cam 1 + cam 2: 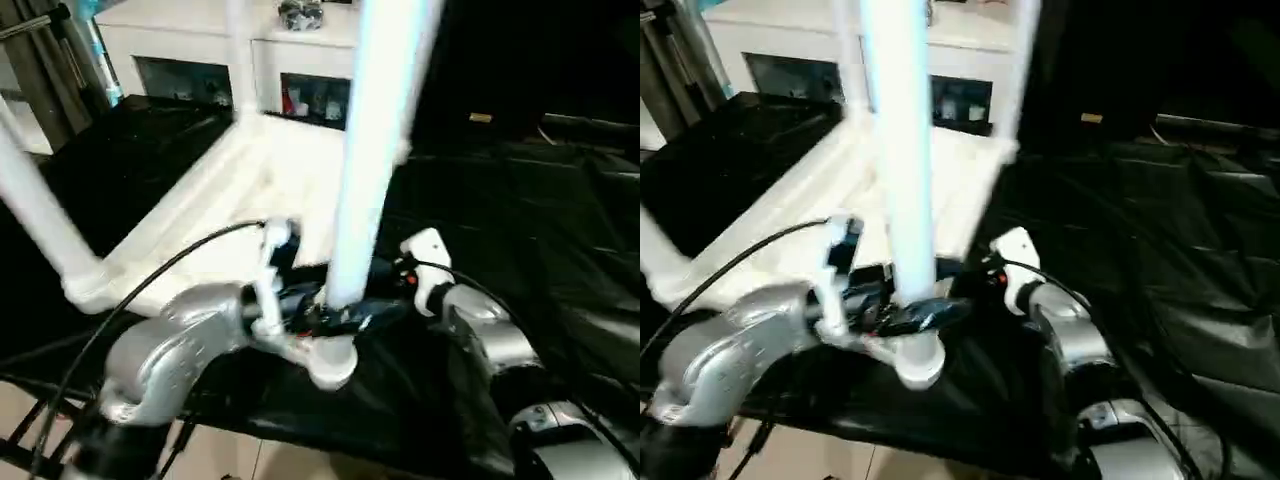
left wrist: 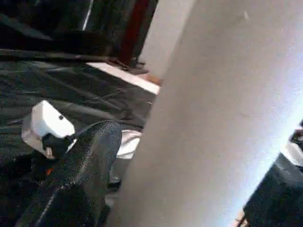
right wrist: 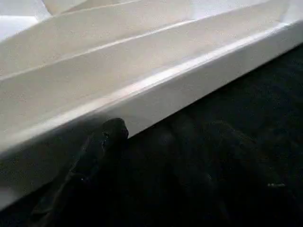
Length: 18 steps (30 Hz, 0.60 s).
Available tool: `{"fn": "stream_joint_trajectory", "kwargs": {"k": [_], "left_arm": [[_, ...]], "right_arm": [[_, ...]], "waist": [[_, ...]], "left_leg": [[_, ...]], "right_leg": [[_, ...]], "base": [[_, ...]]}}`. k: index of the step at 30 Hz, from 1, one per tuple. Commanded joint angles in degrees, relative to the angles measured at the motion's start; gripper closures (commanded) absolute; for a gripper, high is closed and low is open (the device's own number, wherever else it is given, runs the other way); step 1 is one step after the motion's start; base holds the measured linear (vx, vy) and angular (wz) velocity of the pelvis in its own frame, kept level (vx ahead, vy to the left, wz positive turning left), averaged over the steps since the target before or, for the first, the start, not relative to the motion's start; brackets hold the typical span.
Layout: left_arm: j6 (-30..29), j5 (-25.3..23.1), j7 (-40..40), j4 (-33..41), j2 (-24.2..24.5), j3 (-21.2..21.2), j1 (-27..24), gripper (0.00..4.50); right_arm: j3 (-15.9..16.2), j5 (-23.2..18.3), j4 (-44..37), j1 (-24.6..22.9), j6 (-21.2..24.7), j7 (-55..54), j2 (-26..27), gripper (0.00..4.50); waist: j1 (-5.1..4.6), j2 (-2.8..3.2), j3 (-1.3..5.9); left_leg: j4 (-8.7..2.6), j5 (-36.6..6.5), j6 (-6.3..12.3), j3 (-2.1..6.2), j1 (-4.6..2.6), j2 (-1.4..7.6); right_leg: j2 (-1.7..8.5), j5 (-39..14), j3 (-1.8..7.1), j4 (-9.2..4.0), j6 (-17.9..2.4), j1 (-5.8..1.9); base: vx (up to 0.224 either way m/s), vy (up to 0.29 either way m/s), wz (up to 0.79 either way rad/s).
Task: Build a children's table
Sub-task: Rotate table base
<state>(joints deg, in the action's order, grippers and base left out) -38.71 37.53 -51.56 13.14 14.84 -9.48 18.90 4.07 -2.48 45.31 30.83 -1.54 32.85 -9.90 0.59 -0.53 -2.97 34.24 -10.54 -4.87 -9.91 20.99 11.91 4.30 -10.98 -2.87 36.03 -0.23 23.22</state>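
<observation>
The white tabletop (image 1: 210, 215) lies upside down on black sheeting, ribbed side up. One white leg (image 1: 35, 215) stands in its left corner socket and another leg (image 1: 236, 60) rises at the far corner. A third leg (image 1: 375, 150) stands upright over the near corner socket (image 1: 330, 368). My left gripper (image 1: 330, 315) is shut on this leg just above the socket, with a black finger (image 2: 80, 175) on one side and the other finger (image 2: 277, 198) opposite. My right gripper (image 3: 161, 137) is open beside the tabletop's rim (image 3: 189, 82), one fingertip (image 3: 111, 135) against it.
A white cabinet (image 1: 200, 50) with glass doors stands behind the table. Black sheeting (image 1: 540, 200) covers the surface to the right. The near edge drops to tiled floor (image 1: 270, 462). A black cable (image 1: 150, 285) loops over my left forearm.
</observation>
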Motion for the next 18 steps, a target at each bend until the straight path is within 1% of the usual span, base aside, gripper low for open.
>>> {"fn": "stream_joint_trajectory", "kwargs": {"k": [1,2,3,4,5,6,7,8,9,10,11,12,13,14,15,16,17,18], "left_arm": [[1.6,-2.64,0.94,-1.9,-0.14,-1.76,1.1,0.72],[2.8,-4.97,1.55,-3.41,-0.19,-2.87,1.99,0.72],[3.43,-6.11,2.0,-4.35,-0.38,-3.37,2.49,0.72],[3.91,-6.98,2.35,-5.07,-0.53,-3.75,2.87,0.72],[4.49,-8.04,2.86,-6.12,-0.75,-4.23,3.43,0.72],[6.0,-10.16,3.86,-7.62,-0.81,-4.98,4.15,0.72],[8.03,-12.59,5.65,-9.63,-0.98,-5.24,4.91,0.72],[9.45,-14.25,6.88,-10.99,-1.06,-5.38,5.4,0.72],[10.18,-15.14,6.87,-11.72,-0.61,-5.68,5.62,0.72],[11.34,-16.48,6.22,-12.78,0.53,-6.29,5.83,0.72],[12.03,-17.08,4.92,-13.27,1.75,-6.77,5.75,0.72],[12.55,-17.17,2.11,-13.5,3.68,-7.32,5.34,0.72],[12.57,-16.98,0.69,-13.47,4.57,-7.52,5.12,0.72],[12.64,-16.67,-2.24,-13.35,6.38,-7.95,4.62,0.72],[12.37,-16.36,-4.95,-13.03,8.32,-8.3,4.27,0.72],[12.32,-16.24,-7.21,-12.73,9.89,-8.7,4.06,0.72],[12.64,-16.24,-9.52,-12.49,11.39,-9.14,3.92,0.72],[12.84,-16.33,-10.52,-12.6,12.05,-9.39,3.96,0.72]], "right_arm": [[0.68,0.02,0.1,1.01,-0.98,1.05,0.41,1.49],[0.59,0.14,0.19,0.89,-1.32,1.02,-0.01,1.49],[0.39,0.04,0.07,0.68,-1.37,1.09,-0.37,1.49],[0.24,-0.04,-0.02,0.52,-1.41,1.14,-0.64,1.49],[0.01,-0.13,-0.02,0.35,-1.52,1.23,-1.01,1.49],[-0.35,-0.23,-0.35,0.0,-1.59,1.22,-1.68,1.49],[-0.77,-0.33,-1.26,-0.59,-1.44,1.68,-2.6,1.49],[-1.01,-0.37,-1.85,-0.96,-1.37,1.99,-3.21,1.49],[-1.06,-0.52,-2.6,-1.33,-1.16,2.71,-3.76,1.49],[-1.06,-0.94,-4.35,-2.15,-0.61,4.47,-4.89,1.49],[-0.97,-1.44,-6.09,-2.96,-0.02,6.32,-5.88,1.49],[-0.87,-2.6,-8.8,-4.26,1.03,9.4,-7.26,1.49],[-0.85,-3.24,-10.03,-4.86,1.63,10.88,-7.84,1.49],[-0.57,-4.6,-12.73,-6.29,2.89,14.07,-9.16,1.49],[-0.01,-5.48,-15.75,-8.02,3.89,17.02,-10.85,1.49],[0.56,-6.05,-18.12,-9.37,4.69,19.34,-12.33,1.49],[1.19,-6.48,-20.47,-10.67,5.18,21.61,-13.91,1.49],[1.51,-6.71,-21.58,-11.23,5.45,22.65,-14.7,1.49]], "waist": [[0.64,-0.14,3.6],[0.77,0.27,3.65],[0.78,0.19,3.7],[0.94,0.29,3.72],[1.01,0.23,3.78],[1.19,0.32,3.77],[1.48,0.27,3.76],[1.72,0.24,3.76],[1.77,0.14,3.66],[1.87,0.54,3.52],[1.97,0.31,3.58],[1.99,0.17,3.56],[1.97,0.13,3.49],[1.79,0.41,3.63],[1.93,0.33,3.56],[1.82,1.0,3.5],[1.85,0.85,3.57],[1.89,0.87,3.68]], "left_leg": [[-3.59,-10.77,1.25,-0.24,0.05,0.45],[-3.59,-10.09,1.5,-0.2,0.01,0.46],[-3.5,-10.09,1.46,-0.32,-0.15,0.45],[-3.54,-9.98,1.56,-0.29,-0.18,0.48],[-3.48,-9.78,1.52,-0.31,-0.16,0.48],[-3.5,-9.79,1.6,-0.32,-0.17,0.48],[-3.48,-10.23,1.8,-0.32,-0.35,0.49],[-3.49,-10.58,1.61,-0.34,-0.44,0.61],[-3.5,-10.91,1.69,-0.41,-0.4,0.55],[-3.62,-12.51,1.43,-0.35,-0.48,0.53],[-3.56,-12.68,1.5,-0.28,-0.42,0.44],[-3.75,-12.74,1.6,-0.13,-0.25,0.38],[-3.76,-13.09,1.69,-0.15,-0.19,0.31],[-3.77,-12.59,1.59,-0.01,-0.08,0.39],[-3.72,-12.85,1.97,-0.13,-0.23,0.33],[-3.83,-12.92,1.98,0.05,-0.08,0.54],[-3.83,-13.06,2.14,-0.01,-0.27,0.47],[-3.75,-12.63,2.46,-0.02,-0.35,0.63]], "right_leg": [[2.34,-10.53,2.02,-4.41,-12.1,-3.24],[2.33,-9.19,2.02,-4.37,-12.37,-3.22],[2.25,-8.75,2.04,-4.34,-12.49,-3.15],[2.22,-7.9,2.02,-4.34,-12.83,-3.2],[2.28,-7.23,2.04,-4.17,-13.04,-3.3],[2.27,-7.04,2.03,-4.24,-13.21,-3.3],[2.2,-7.46,2.02,-4.43,-13.0,-3.25],[2.33,-7.36,2.08,-4.34,-13.19,-3.27],[2.27,-7.74,2.09,-4.51,-13.12,-3.2],[2.18,-9.68,2.04,-4.75,-12.43,-3.18],[2.17,-10.28,2.04,-4.81,-11.77,-3.33],[2.2,-11.27,2.0,-4.81,-11.13,-3.46],[2.15,-12.27,2.0,-4.86,-10.68,-3.48],[2.28,-12.48,2.0,-4.76,-10.85,-3.48],[2.11,-12.52,2.02,-5.02,-10.75,-3.4],[2.29,-11.98,2.11,-4.64,-11.16,-3.31],[2.12,-11.86,1.98,-4.91,-11.23,-3.31],[2.16,-10.12,2.06,-4.7,-11.93,-3.28]], "base": [[0.0,0.0,0.0],[0.0,0.0,0.0],[0.0,0.0,0.0],[0.0,0.0,0.0],[0.0,0.0,0.0],[0.0,0.0,0.0],[0.0,0.0,0.0],[0.0,0.0,0.0],[0.0,0.0,0.0],[0.0,0.0,0.0],[0.0,0.0,0.0],[0.0,0.0,0.0],[0.0,0.0,0.0],[0.0,0.0,0.0],[0.0,0.0,0.0],[0.0,0.0,0.0],[0.0,0.0,0.0],[0.0,0.0,0.0]]}}
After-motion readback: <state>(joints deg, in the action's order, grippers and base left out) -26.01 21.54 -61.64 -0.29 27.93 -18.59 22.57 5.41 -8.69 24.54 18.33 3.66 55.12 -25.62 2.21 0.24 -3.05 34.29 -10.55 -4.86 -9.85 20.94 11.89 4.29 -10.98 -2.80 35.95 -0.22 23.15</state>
